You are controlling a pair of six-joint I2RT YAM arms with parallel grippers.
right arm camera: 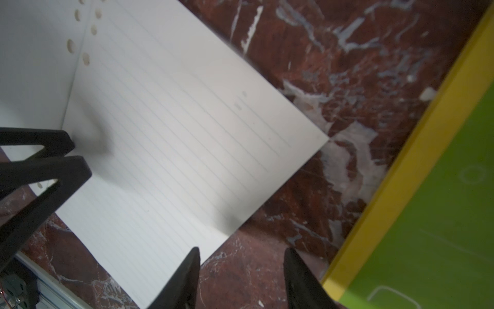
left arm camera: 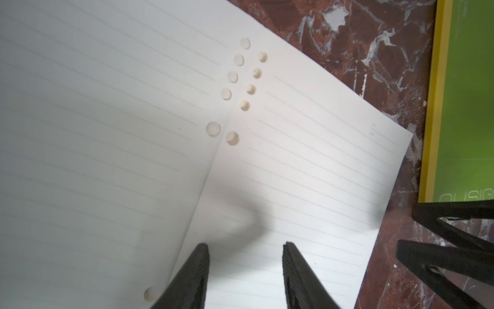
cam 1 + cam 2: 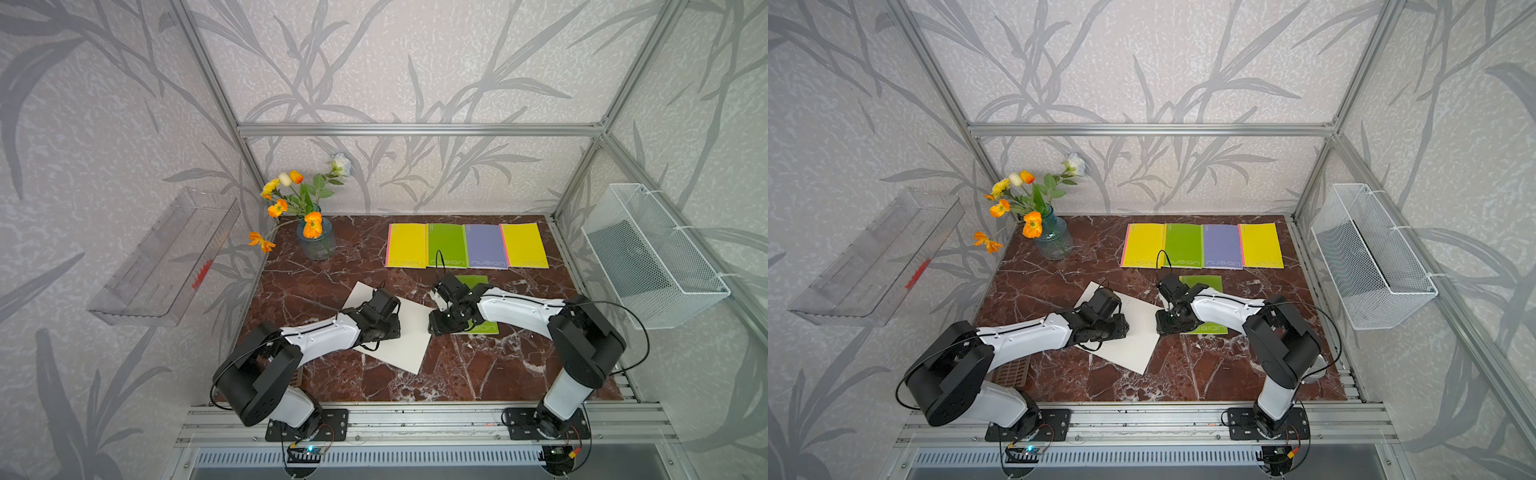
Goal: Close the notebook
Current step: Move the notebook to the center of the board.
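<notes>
The notebook (image 3: pixel 409 336) (image 3: pixel 1138 338) lies open and flat on the marble table, its white lined pages up and punched holes along the spine (image 2: pixel 227 112). My left gripper (image 2: pixel 246 247) (image 3: pixel 388 328) hangs open just over the right page (image 2: pixel 307 166) beside the spine, nothing between its fingers. My right gripper (image 1: pixel 242 252) (image 3: pixel 436 326) is open too, over bare marble just off the page's outer corner (image 1: pixel 187 254), with one finger over the paper's edge. Each wrist view shows the other gripper close by, the right gripper (image 2: pixel 406 227) and the left gripper (image 1: pixel 80 156).
A closed green notebook (image 3: pixel 476 282) (image 1: pixel 427 227) with a yellow edge lies right beside my right gripper, partly under that arm. Several closed notebooks (image 3: pixel 465 245) line the back. A flower vase (image 3: pixel 316 243) stands back left. A clear tray (image 3: pixel 166 257) and a wire basket (image 3: pixel 648 257) hang on the walls.
</notes>
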